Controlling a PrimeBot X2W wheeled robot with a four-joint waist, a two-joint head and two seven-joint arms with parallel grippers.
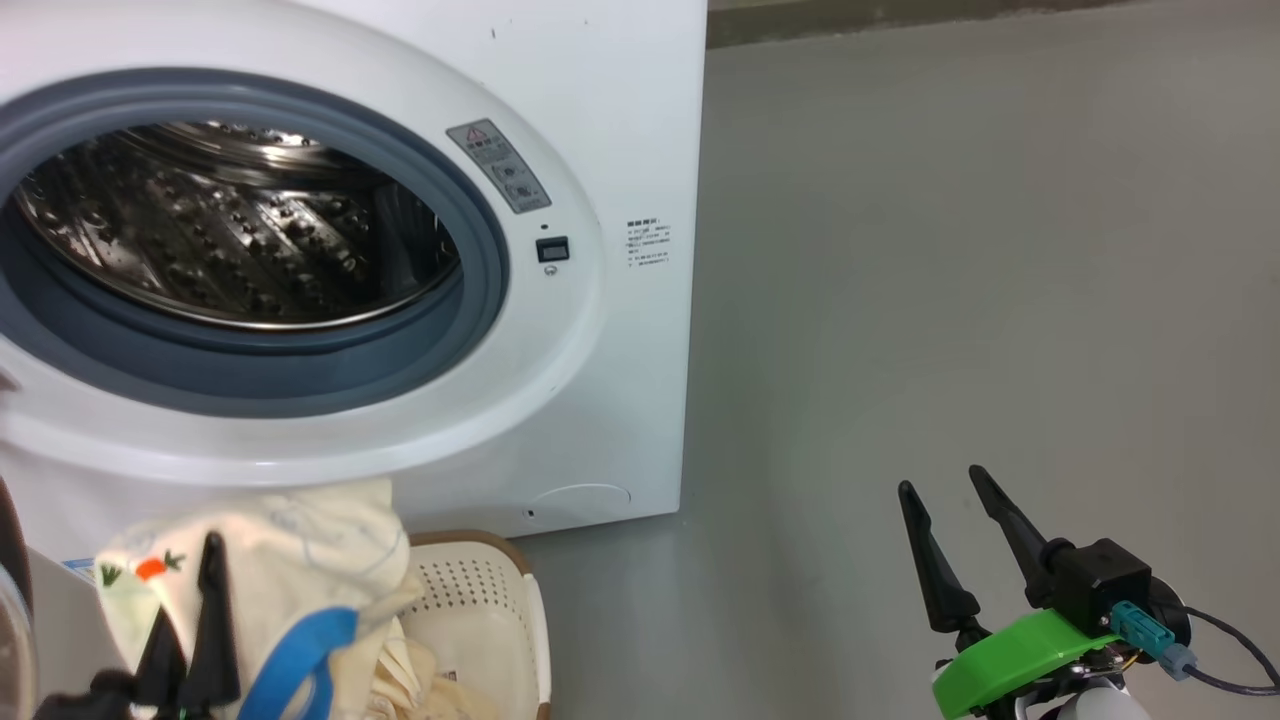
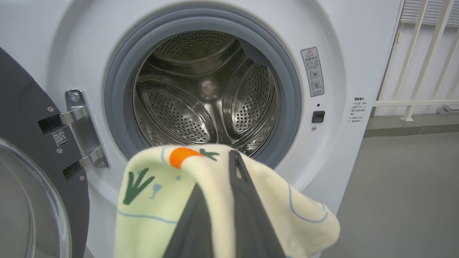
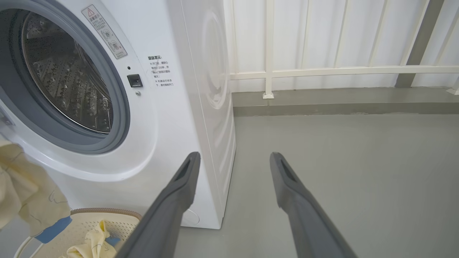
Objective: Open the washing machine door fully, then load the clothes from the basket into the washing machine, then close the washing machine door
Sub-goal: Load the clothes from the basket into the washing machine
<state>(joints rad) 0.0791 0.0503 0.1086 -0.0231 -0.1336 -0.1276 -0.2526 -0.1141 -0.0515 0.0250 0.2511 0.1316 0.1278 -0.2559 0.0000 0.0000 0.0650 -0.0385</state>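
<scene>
The washing machine point(image 1: 620, 120) stands with its steel drum point(image 1: 230, 230) exposed. Its door point(image 2: 21, 143) is swung out on its hinge at the left edge of the left wrist view. My left gripper point(image 1: 195, 590) is shut on a cream-yellow garment point(image 1: 300, 560) with blue trim, held up just below the drum opening and over the basket point(image 1: 520, 600). In the left wrist view that garment point(image 2: 161, 193) drapes over my fingers point(image 2: 240, 186). Another garment point(image 3: 93, 240) lies in the basket point(image 3: 107, 212). My right gripper point(image 1: 940, 480) hangs open and empty over the floor, right of the machine.
Bare grey floor point(image 1: 950, 300) stretches to the right of the machine. A white railing point(image 3: 322, 70) on a low curb runs behind it. The door's metal hinge point(image 2: 80, 129) sits left of the drum opening.
</scene>
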